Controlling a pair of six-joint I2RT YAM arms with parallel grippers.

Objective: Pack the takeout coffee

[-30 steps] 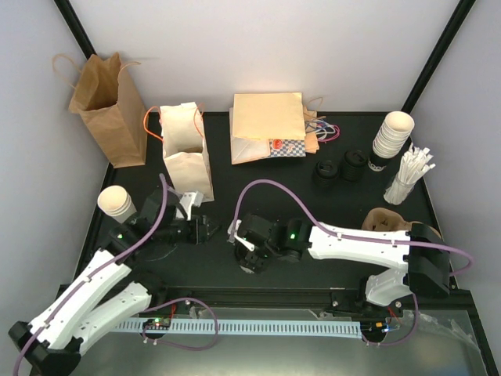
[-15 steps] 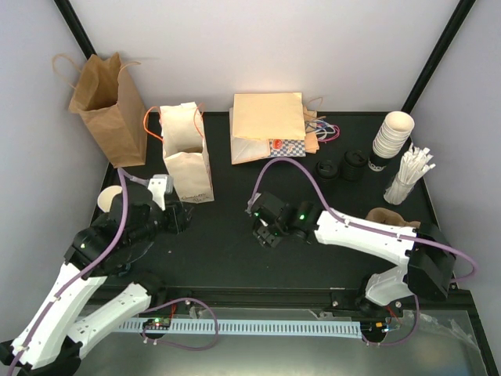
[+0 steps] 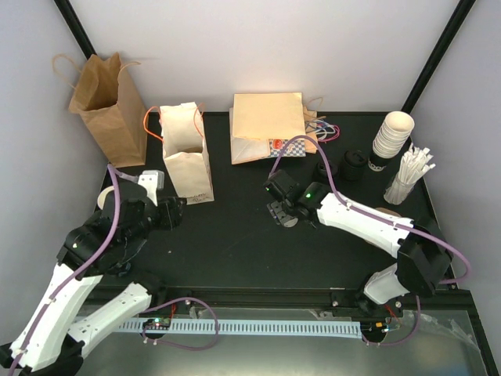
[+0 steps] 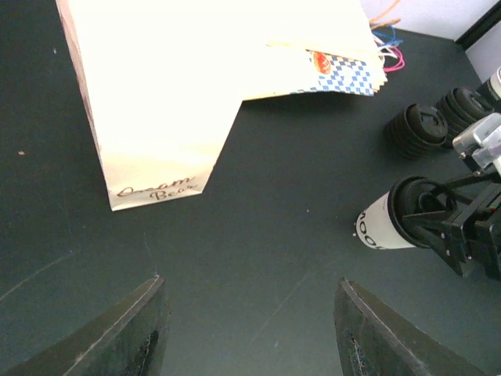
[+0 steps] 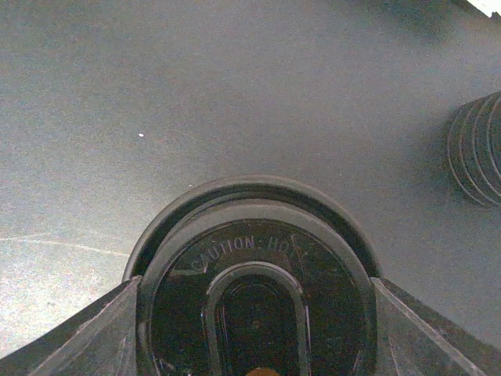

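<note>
One second on, right gripper (image 3: 282,212) has carried the takeout coffee (image 4: 382,225) rearward.

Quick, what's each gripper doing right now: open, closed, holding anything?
The left gripper is open and empty.
The right gripper is closed on the takeout coffee.

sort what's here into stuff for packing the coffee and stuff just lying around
For the job: coffee cup, right gripper gripping it, white bag (probably its target).
Lying about: brown bag, flat bags, spare cups, loose lids, straws.
</note>
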